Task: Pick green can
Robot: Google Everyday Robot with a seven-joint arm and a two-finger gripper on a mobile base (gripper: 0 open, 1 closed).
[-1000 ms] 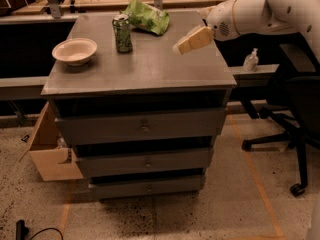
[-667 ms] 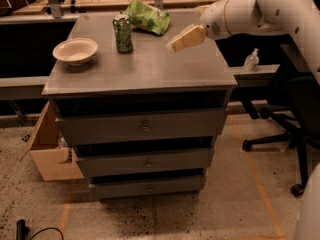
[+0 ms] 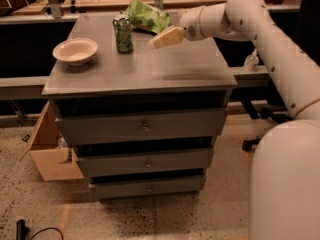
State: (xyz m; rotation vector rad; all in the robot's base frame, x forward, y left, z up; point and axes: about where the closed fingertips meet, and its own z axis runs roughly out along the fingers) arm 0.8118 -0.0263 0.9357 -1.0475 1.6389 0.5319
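Dark green with a silver top, the can stands on the grey table toward its rear left, between the bowl in front of it to the left and the crumpled bag behind it to the right. It touches neither.

Over the last second the claw has travelled leftward across the table, from out near the right edge to a spot in front of the bag. The gap to the can has closed to a short stretch of bare tabletop. The can has not shifted. This reads as the approach stage of the pick: the reach is nearly done, and contact is not yet made.

Whether the claw is open or shut cannot be told from this view. It has no hold of the can, which stands apart from it.

The can is upright, its long axis vertical, with the top facing up and the base flat on the table. The claw points left and slightly down, toward the can's side at about mid-height. That suggests a sideways grasp across the body rather than one from above.
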